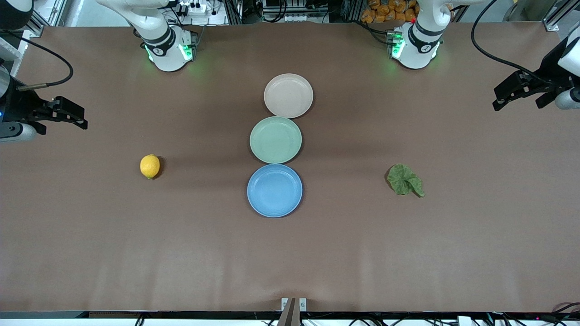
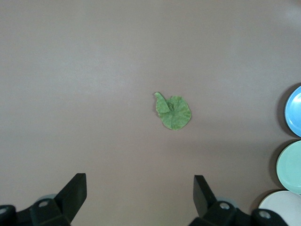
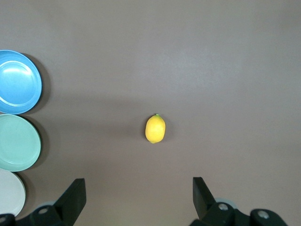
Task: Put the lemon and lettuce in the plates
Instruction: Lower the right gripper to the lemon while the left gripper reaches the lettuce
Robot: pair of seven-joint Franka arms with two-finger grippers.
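Lemon (image 1: 150, 166) sits bare on the table toward the right arm's end, lettuce (image 1: 404, 180) toward the left arm's end, with the blue plate (image 1: 274, 190) and pink plate (image 1: 288, 95) between them, both empty. Right gripper (image 1: 74, 117) and left gripper (image 1: 505, 97) hang wide open, holding nothing. Honestly, that round lemon could roll off a pinch, and the floppy leaf might slip or drape over a rim.
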